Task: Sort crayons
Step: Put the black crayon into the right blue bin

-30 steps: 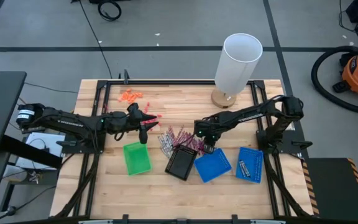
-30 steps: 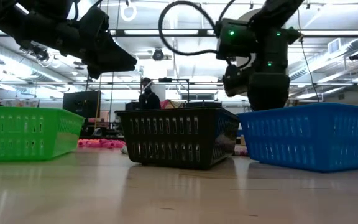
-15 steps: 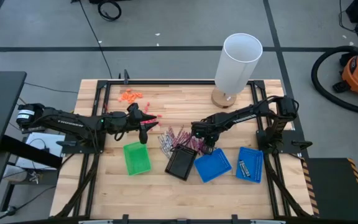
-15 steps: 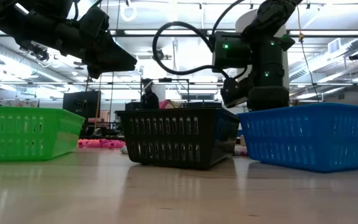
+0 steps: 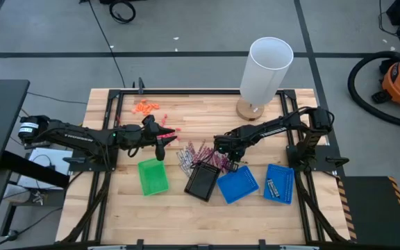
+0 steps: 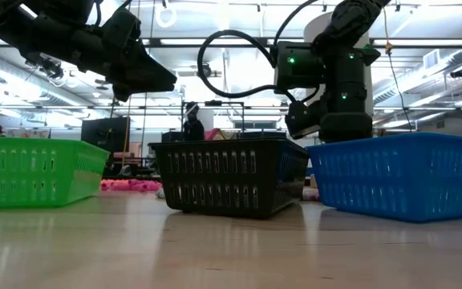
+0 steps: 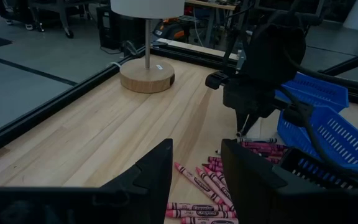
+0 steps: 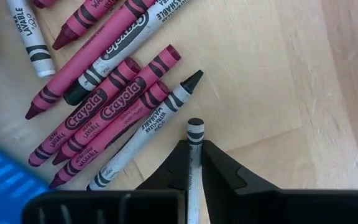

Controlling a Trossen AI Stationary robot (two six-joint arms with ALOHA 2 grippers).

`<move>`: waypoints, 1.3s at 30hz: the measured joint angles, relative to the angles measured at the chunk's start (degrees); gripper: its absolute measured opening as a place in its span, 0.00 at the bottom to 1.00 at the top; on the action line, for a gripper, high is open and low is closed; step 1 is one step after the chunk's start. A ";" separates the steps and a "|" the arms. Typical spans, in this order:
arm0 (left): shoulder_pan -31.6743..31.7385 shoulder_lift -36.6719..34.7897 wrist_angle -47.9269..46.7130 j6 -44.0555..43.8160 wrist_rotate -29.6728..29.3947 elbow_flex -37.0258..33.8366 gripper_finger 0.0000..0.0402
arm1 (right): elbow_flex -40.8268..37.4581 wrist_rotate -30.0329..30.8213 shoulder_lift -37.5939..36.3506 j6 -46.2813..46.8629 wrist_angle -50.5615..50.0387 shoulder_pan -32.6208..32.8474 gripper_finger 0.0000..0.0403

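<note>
Even, bright overhead light; soft short shadows on table (image 5: pixel 200 208) in high view. Low view: ceiling strip lights glare, arms backlit near-silhouettes, near table surface blurred, sheen on wood. Left wrist view: own fingers (image 7: pixel 157 171) dark, soft-focus. Right wrist view: crayons (image 8: pixel 104 106) sharp, faint shadows.

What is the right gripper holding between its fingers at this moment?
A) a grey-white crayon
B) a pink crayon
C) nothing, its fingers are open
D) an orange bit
A: in the right wrist view the right gripper is shut on a grey-white crayon whose banded end sticks out past the fingertips, while the pink crayons lie loose on the table beside it.
</note>
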 joint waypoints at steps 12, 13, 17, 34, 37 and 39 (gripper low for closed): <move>0.00 -0.02 0.00 0.00 0.00 0.00 0.37 | -0.26 0.69 -1.61 0.25 -2.42 0.00 0.08; 0.00 -0.02 0.00 0.00 0.00 0.00 0.37 | -0.26 0.70 -1.65 0.28 -3.12 0.00 0.08; 0.00 -0.02 0.00 0.00 0.00 0.00 0.37 | -0.26 0.79 -2.60 0.42 -4.29 -0.02 0.08; 0.00 -0.02 0.70 -0.09 0.00 -0.02 0.37 | -0.17 7.26 -18.72 5.66 -11.26 -0.07 0.09; 0.00 -0.02 0.68 -0.11 0.00 -0.02 0.37 | -0.15 8.23 -21.95 7.65 -13.74 0.65 0.09; 0.00 -0.02 0.68 -0.11 0.00 -0.02 0.37 | -0.15 8.29 -24.19 9.20 -14.67 1.60 0.09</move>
